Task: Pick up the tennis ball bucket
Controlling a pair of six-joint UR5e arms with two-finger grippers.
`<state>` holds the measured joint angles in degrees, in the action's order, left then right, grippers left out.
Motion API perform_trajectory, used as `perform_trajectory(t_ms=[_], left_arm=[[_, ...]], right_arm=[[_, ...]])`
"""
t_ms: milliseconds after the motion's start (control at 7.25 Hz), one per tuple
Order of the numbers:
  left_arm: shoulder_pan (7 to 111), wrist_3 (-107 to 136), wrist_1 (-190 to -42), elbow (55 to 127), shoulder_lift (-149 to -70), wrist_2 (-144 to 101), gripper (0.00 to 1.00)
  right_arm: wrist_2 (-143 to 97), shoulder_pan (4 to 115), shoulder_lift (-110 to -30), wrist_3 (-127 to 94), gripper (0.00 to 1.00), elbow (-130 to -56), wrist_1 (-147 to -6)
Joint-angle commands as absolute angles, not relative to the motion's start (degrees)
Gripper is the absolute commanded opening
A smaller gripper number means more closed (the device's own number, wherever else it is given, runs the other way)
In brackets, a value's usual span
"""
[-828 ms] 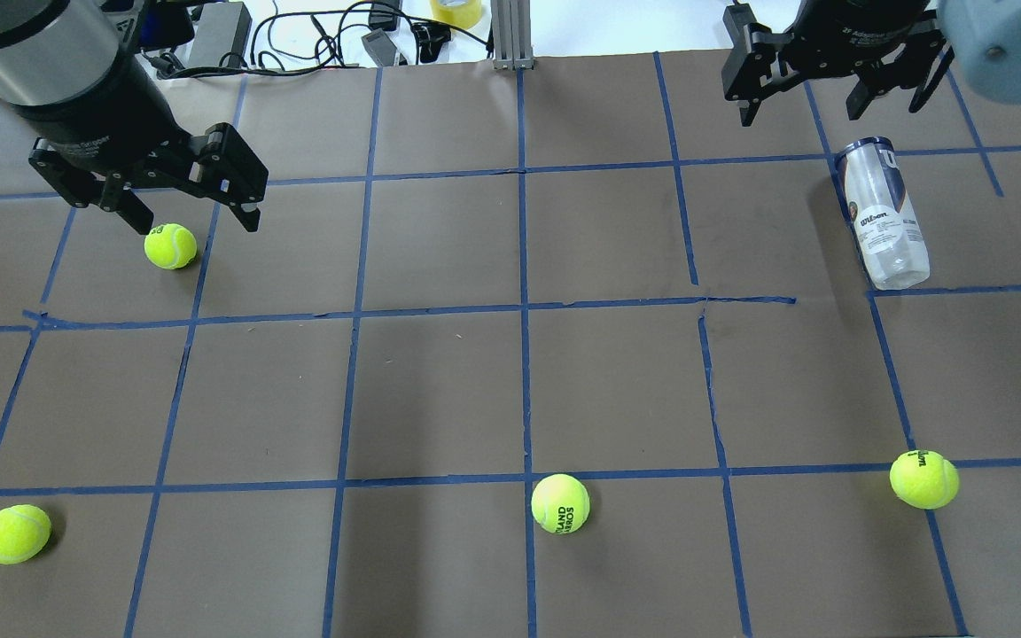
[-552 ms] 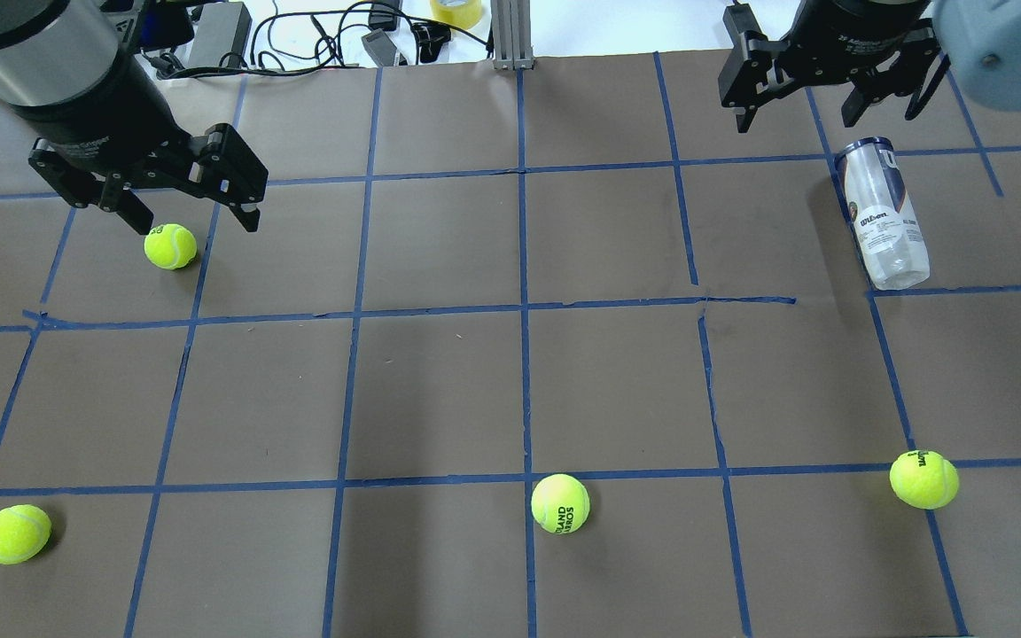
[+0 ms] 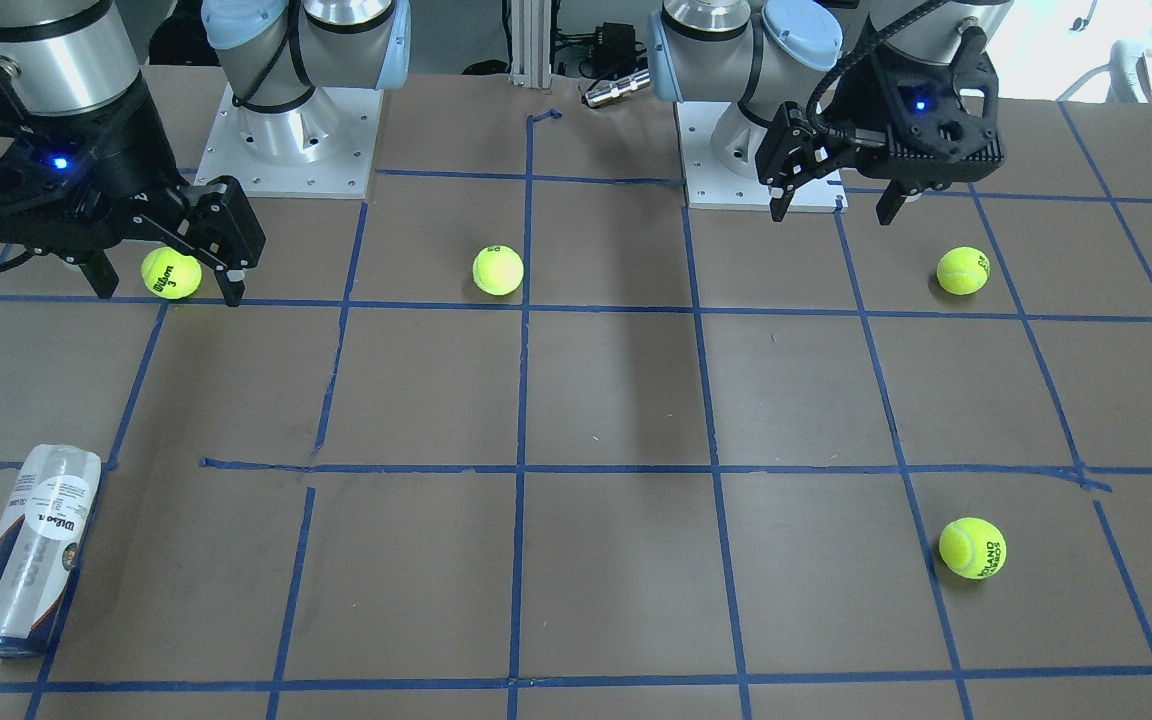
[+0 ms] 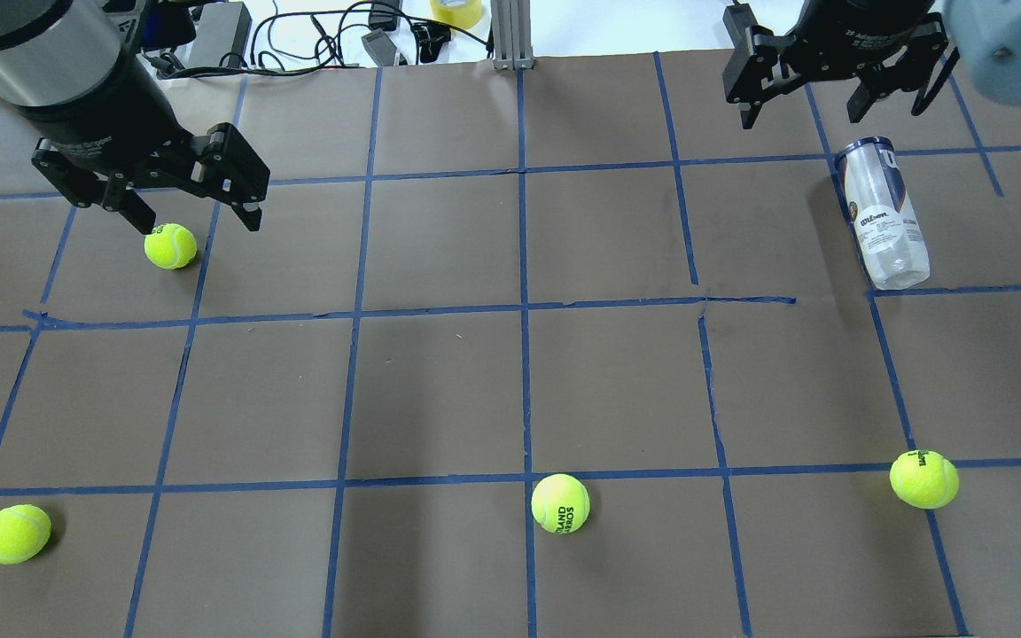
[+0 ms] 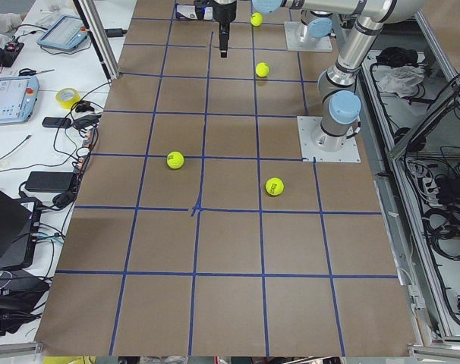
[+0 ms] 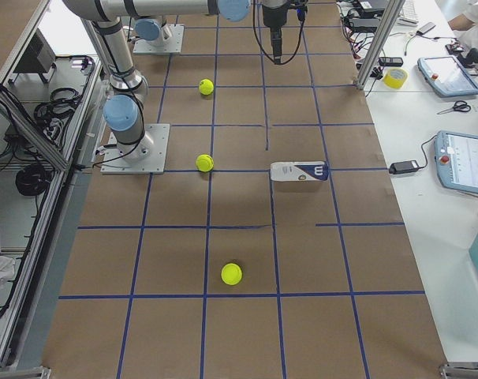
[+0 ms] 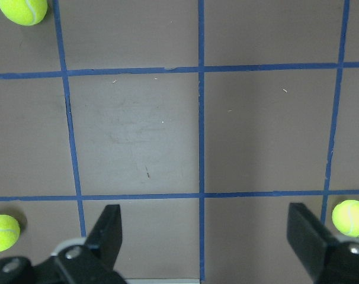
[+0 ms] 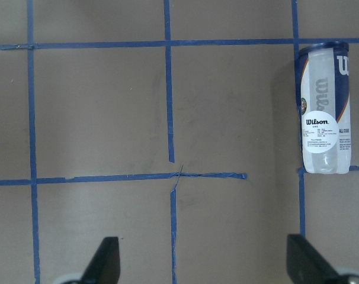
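Note:
The tennis ball bucket [image 4: 884, 215] is a clear can with a white and navy label, empty as far as I can see. It lies on its side at the table's far right, dark blue rim pointing away from me. It also shows in the front view [image 3: 28, 555], the right side view [image 6: 300, 171] and the right wrist view [image 8: 324, 106]. My right gripper [image 4: 801, 115] is open and empty, high above the table and apart from the can; in the wrist view [image 8: 206, 260] the can sits up and to the right of the fingers. My left gripper [image 4: 193, 217] is open and empty at the far left.
Several yellow-green tennis balls lie on the brown, blue-taped table [image 4: 440, 390]: one back left, one front left [image 4: 15, 533], one front middle [image 4: 560, 503], one front right [image 4: 923, 479]. Cables and a tape roll [image 4: 456, 11] lie beyond the far edge.
The right gripper has stayed above the far right corner. The can, the balls and the left gripper have not visibly moved.

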<state>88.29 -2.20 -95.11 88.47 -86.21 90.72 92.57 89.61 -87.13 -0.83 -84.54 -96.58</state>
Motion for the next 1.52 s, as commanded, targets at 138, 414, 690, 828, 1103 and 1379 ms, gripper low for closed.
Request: perform_trajectory(t_ms=[138, 414, 690, 828, 1103, 1379], left_arm=[[88.3, -2.2, -95.1, 88.5, -86.2, 90.7, 1.0], [88.2, -2.2, -95.1, 88.5, -86.3, 90.7, 1.0], [88.2, -2.2, -95.1, 88.6, -86.3, 90.8, 1.0], [88.2, -2.2, -95.0, 88.5, -86.3, 90.7, 1.0], [88.2, -2.2, -95.0, 88.5, -86.4, 90.7, 1.0], [88.2, -2.2, -95.0, 88.6, -86.4, 90.7, 1.0]], right_arm=[[92.6, 89.3, -86.5, -0.8, 1.0, -84.4, -96.5], [93.3, 89.3, -86.5, -1.1, 1.0, -85.5, -97.5], [93.8, 87.2, -82.0, -1.1, 1.0, -84.7, -101.7], [93.3, 83.9, -79.8, -0.7, 1.0, -84.2, -103.0], [93.5, 77.8, -73.1, 2.6, 1.0, -84.7, -106.5], [93.3, 72.9, -67.8, 10.8, 1.0, -85.6, -110.1]])
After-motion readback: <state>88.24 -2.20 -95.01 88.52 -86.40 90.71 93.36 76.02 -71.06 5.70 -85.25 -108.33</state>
